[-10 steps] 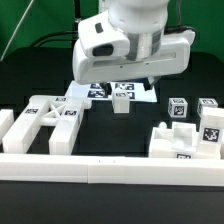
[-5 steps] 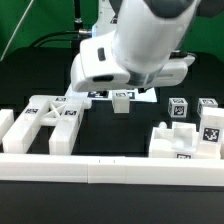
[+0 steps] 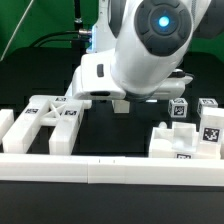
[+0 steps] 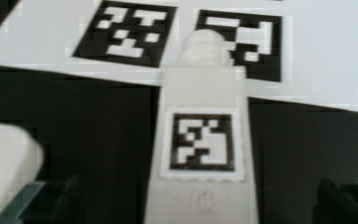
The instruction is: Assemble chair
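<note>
Pincer point(image 4: 194, 197): released. The jaws stand wide apart, and the dark fingers point(image 4: 34, 197) show dimly at either side of the frame. They flank a white bar point(image 4: 202, 110) without touching it. In the exterior view the arm's body hides the pincer.

White bar: long, chunky white plastic with one black-and-white square tag on the face towards the wrist camera and a rounded far end. It runs lengthwise between the jaws, centred in the gap. The far end overlaps the marker board point(image 4: 43, 40) in the wrist view.

Exterior view: only the bar's lower end point(image 3: 121, 103) shows under the arm, on the dark table point(image 3: 115, 135).

Cut-out frames point(image 3: 48, 118) lie well apart towards the exterior view's left, and tagged blocks point(image 3: 210, 125) towards its right. A long white rail point(image 3: 110, 168) crosses the front.
</note>
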Tool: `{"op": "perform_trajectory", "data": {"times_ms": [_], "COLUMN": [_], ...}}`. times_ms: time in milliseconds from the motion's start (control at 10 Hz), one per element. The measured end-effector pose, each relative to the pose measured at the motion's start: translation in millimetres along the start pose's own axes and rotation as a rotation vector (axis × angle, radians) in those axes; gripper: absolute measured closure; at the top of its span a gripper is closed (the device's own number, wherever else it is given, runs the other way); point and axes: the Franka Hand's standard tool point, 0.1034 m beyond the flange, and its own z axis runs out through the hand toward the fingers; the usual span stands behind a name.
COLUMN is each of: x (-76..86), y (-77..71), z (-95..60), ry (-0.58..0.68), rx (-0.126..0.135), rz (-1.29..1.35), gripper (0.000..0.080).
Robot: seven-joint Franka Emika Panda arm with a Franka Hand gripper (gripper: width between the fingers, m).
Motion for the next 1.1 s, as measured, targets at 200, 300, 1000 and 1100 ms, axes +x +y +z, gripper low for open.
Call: {"op": "perform_trajectory", "data": {"times_ms": [200, 300, 1000, 1100], "x": [1.4, 1.6, 4.4, 5.7], "y": [-0.9, -1.6, -4.5, -6.5], "z": [6.0, 8.4, 5.4, -2.3], "ry": [-0.005, -0.005, 0.007, 0.016], "rx": [0.043, 0.042, 0.037, 0.034], "rz": [0.017, 0.017, 0.012, 0.008], "gripper": [0.015, 0.015, 0.0513, 0.0513]}}
